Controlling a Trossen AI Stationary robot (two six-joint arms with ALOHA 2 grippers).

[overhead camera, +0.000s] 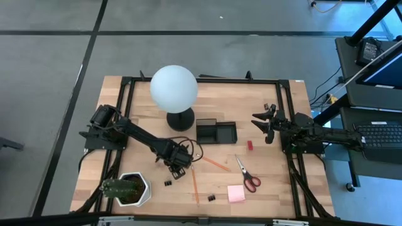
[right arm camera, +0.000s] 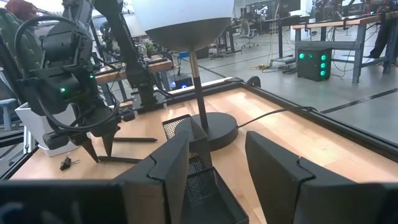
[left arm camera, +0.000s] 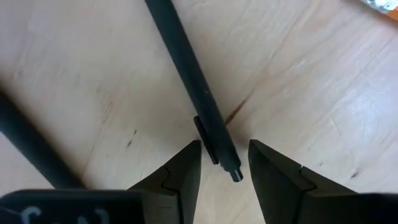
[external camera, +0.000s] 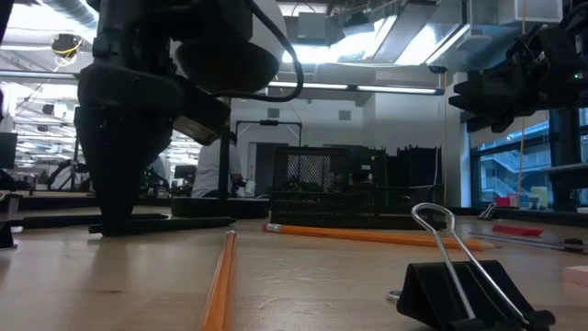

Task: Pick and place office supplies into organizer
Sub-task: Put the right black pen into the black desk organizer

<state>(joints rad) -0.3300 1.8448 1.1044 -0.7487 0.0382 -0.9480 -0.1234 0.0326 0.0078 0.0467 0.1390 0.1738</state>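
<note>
- Closest to the low camera sits a small black binder clip with silver wire handles (external camera: pixel 469 280), lying on the light wooden table (overhead camera: pixel 276 188), with a long orange pencil (external camera: pixel 220 280) running away from the lens just beside it.
- Left gripper (left arm camera: pixel 225 163) is down at the tabletop with its fingers spread – a slim black pen (left arm camera: pixel 193 81) lies between the tips, its clip end right in the gap, but the pads aren't touching it.
- Second black pen (left arm camera: pixel 28 143) lies on the wood close by, only partly in that wrist view.
- From above, the left gripper (overhead camera: pixel 178 164) is in front of the white globe lamp on its round black base (overhead camera: pixel 174 89), left of the low black mesh organizer tray (overhead camera: pixel 217 132).
- Right gripper (overhead camera: pixel 262 123) hangs above the table to the right of the organizer, fingers apart and holding nothing.
- Still out on the table: a small red block (overhead camera: pixel 249 145) just right of the tray, red-handled scissors (overhead camera: pixel 247 176), a pink square sticky-note pad (overhead camera: pixel 236 193), another orange pencil (overhead camera: pixel 216 164) and two more tiny clips (overhead camera: pixel 168 182) – all outside the organizer.
- Green plant in a white hexagonal pot (overhead camera: pixel 129 189) sits at the front left corner.
</note>
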